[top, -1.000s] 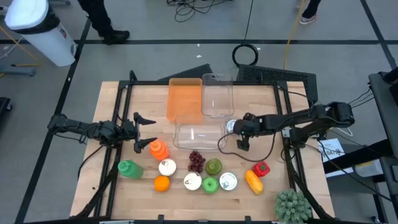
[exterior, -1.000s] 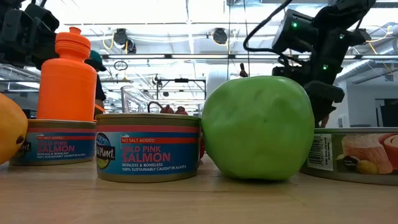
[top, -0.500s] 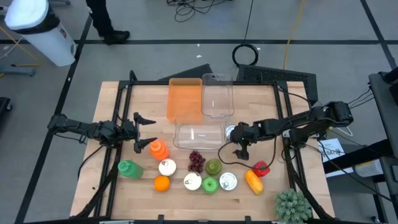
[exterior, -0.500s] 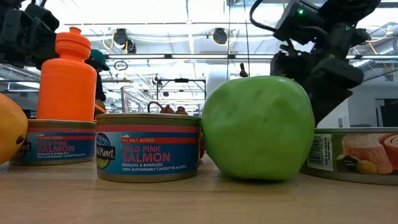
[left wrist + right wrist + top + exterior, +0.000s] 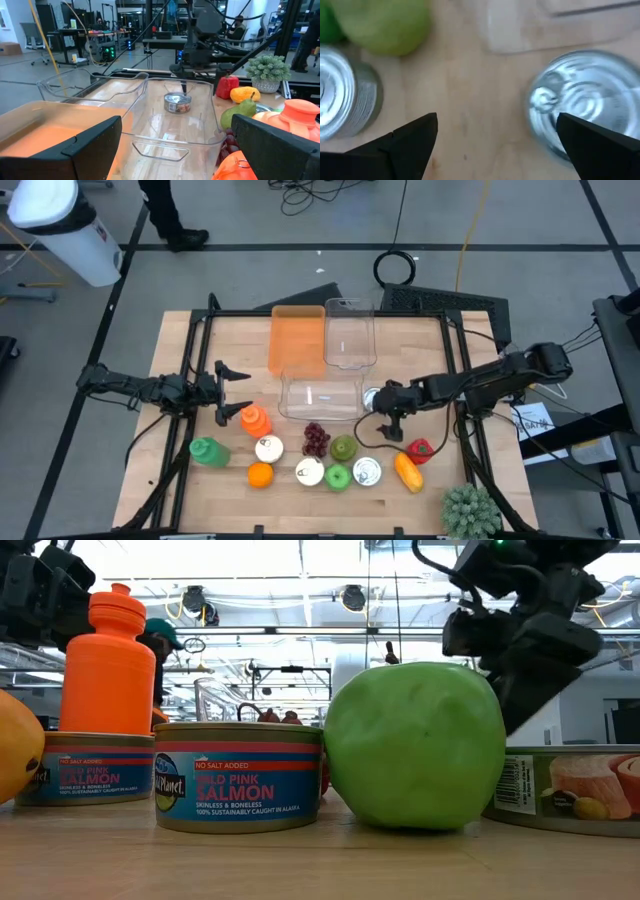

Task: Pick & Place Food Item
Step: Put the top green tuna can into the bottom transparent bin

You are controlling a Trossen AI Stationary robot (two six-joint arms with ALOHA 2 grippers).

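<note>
Wooden table (image 5: pixel 230 330): right gripper visible beyond green apple (image 5: pixel 415 745).

a silver tin can (image 5: pixel 371 394) sits upright just beside the clear container (image 5: pixel 320 396)

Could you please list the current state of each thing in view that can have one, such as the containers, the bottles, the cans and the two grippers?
Clear plastic container nearest the food: empty, upright.
Second clear plastic container: empty.
Orange plastic container: empty.
Orange plastic bottle: capped, upright.
Green plastic bottle: upright.
Pink salmon can: sealed, upright.
Silver can beside the clear container: sealed, not gripped.
Right gripper: open, above the table.
Left gripper: open, idle.
</note>
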